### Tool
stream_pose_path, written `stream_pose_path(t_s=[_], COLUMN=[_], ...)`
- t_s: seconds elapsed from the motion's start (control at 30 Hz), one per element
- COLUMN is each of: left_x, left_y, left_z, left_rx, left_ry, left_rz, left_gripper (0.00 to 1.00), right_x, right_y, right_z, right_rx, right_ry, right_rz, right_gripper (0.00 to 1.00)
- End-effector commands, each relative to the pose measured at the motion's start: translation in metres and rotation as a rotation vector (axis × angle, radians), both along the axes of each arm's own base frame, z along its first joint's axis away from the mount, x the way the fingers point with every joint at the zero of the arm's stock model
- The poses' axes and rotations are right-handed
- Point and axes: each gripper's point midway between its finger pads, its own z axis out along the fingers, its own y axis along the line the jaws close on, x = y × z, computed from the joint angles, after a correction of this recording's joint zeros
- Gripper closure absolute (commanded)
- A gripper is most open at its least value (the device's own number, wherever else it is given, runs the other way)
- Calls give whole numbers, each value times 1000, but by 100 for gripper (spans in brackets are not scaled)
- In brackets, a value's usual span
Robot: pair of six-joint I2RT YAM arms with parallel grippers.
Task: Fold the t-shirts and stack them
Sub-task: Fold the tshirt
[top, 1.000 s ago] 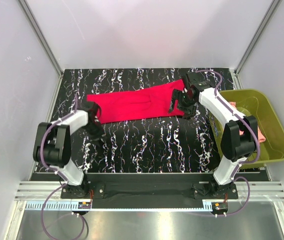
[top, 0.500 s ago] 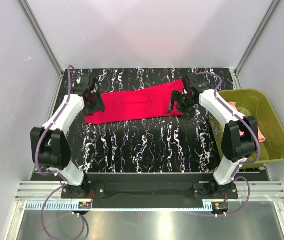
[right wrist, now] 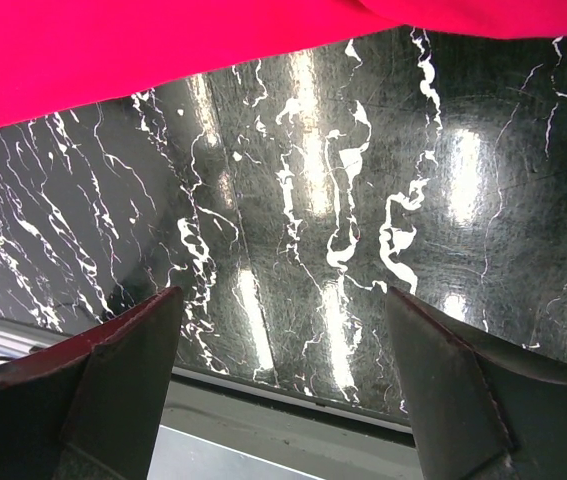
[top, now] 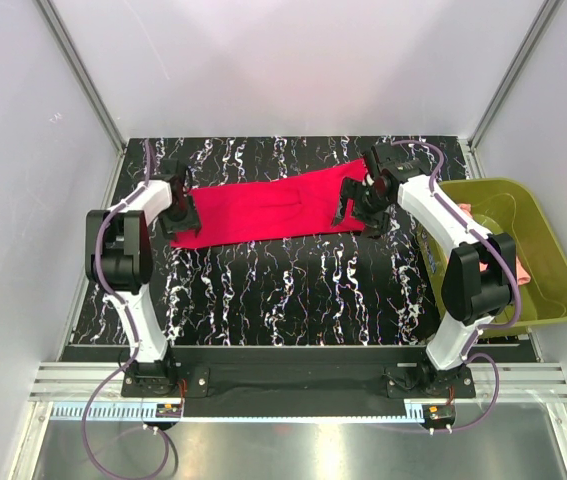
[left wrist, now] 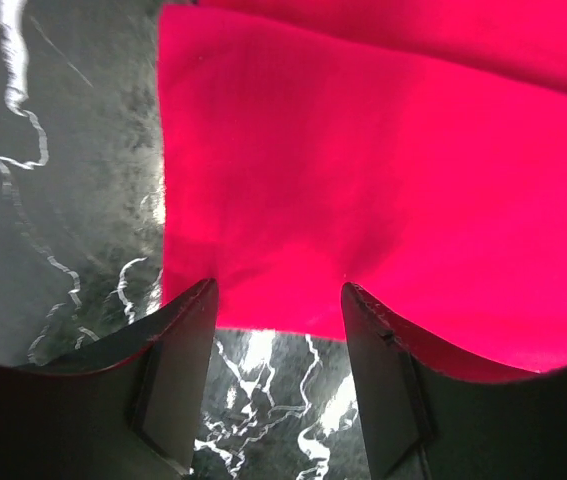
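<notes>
Crimson cloth lay across the far half of the black marbled table in the overhead view: the red t-shirt, folded into a long strip running left to right. My left gripper sat at its left end and my right gripper at its right end. The pink t-shirt lay in the olive-green basket, off the table's right side.

From my left wrist, the red t-shirt filled most of the view, lying flat. My left fingers were spread, their tips at its near edge, with nothing pinched between them.

From my right wrist, my right gripper was spread wide over bare table. The red t-shirt showed only along the top, beyond the fingertips and apart from them.
</notes>
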Motion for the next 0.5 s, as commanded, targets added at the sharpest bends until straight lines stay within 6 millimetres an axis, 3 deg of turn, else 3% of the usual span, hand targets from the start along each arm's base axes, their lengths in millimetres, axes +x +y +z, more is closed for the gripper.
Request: stream_pose_path(t_s=[0.0,0.13,0.17,0.23,0.27,0.33,0.37,0.47], left_x=[-7,-47,-69,-84,-107,-133,-158,-187], left_y=[7,-8,-19,-29,-39,-61,-71,-97], left_z=[-15,-36,-45,-40,-48,-46,-53,-48], left_rx=[39,-26,-57,-73,-70,-99,-130,-133], left_ry=[48,183,228,208,253,285,339,328], left_rz=[73,136,145,148,147,134,129,92], left_gripper=[43,49,49,49,49,49,49,49], right_x=[-5,-12,-14,-18,-20,-29,-31,-37], right_y=[6,11,12,11,9,5,3,-2], right_z=[8,7,10,7,6,5,6,11], right_rx=[28,69,77,72,67,40,36,28], right_ry=[-13,-19,-32,-34,-29,6,8,-23], right_rz=[29,45,52,74,76,95,97,108], right_gripper=[11,11,10,10,10,9,9,8])
